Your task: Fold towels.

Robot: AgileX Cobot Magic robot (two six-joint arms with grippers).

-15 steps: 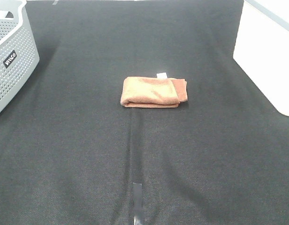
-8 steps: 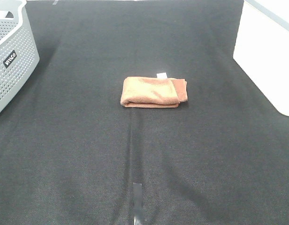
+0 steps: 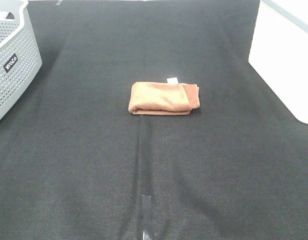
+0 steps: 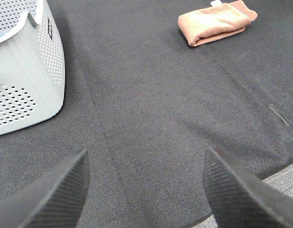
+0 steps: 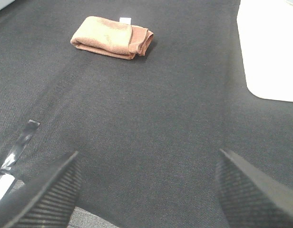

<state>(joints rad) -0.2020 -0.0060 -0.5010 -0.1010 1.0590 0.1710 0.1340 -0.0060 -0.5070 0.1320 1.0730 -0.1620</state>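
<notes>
As the towel (image 3: 164, 98) lies folded mid-frame and both the left gripper (image 4: 145, 190) and the right gripper (image 5: 146, 190) gape empty, its loose right layers could slip apart if nudged

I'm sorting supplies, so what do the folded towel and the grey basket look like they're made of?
The towel: rust-brown terry cloth, apparently; matte, nubby surface and soft, rounded folds. The basket: probably molded plastic; smooth, light grey, rigid walls pierced by regular rows of small holes.
</notes>
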